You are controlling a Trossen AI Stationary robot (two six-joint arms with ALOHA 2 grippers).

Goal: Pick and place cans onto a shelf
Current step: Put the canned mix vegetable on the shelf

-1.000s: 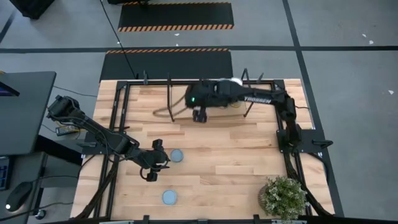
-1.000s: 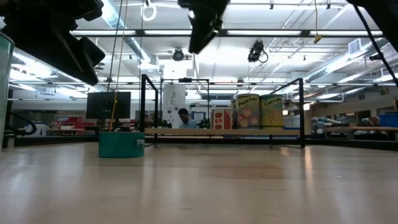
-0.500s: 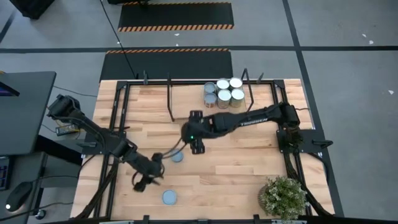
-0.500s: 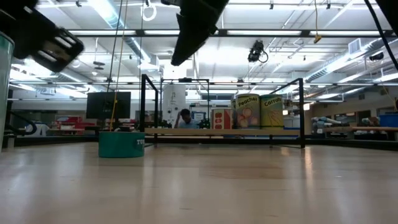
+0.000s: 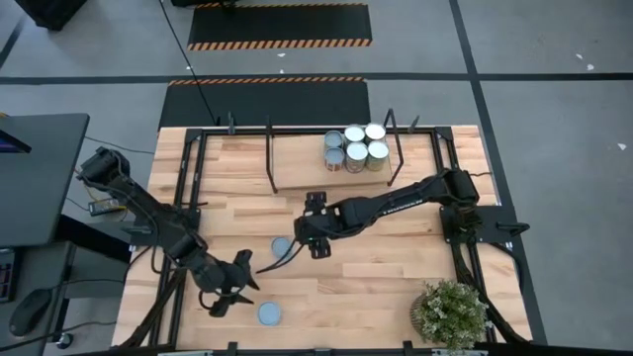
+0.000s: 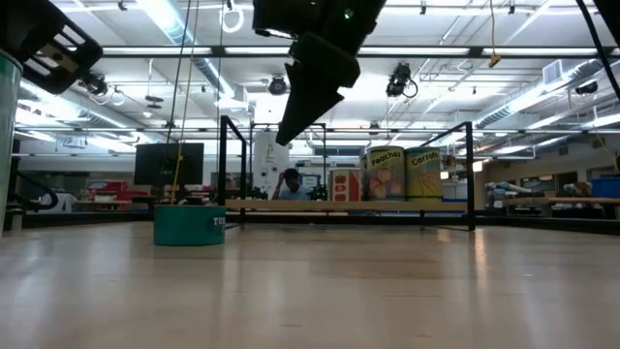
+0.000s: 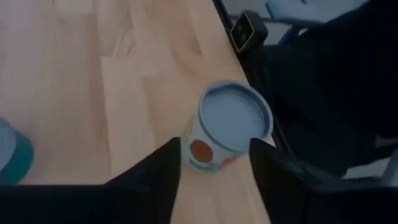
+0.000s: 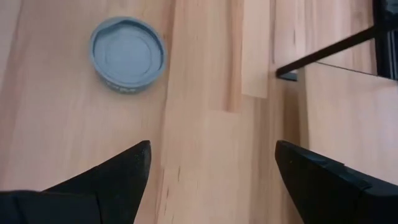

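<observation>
Between open left claw fingers, apparently untouched, front can

Low view — two tall cans on the shelf carry readable labels: the yellow-green can reads "Peaches", script slanting upward, fruit picture below; the yellow can just beside it reads "Carrots". The teal can on the desk has white lettering at its edge, too small to read. High view — the right arm bears white lettering along its link, not legible at this angle. Left wrist view — the can shows a red fruit picture, no readable words.
</observation>
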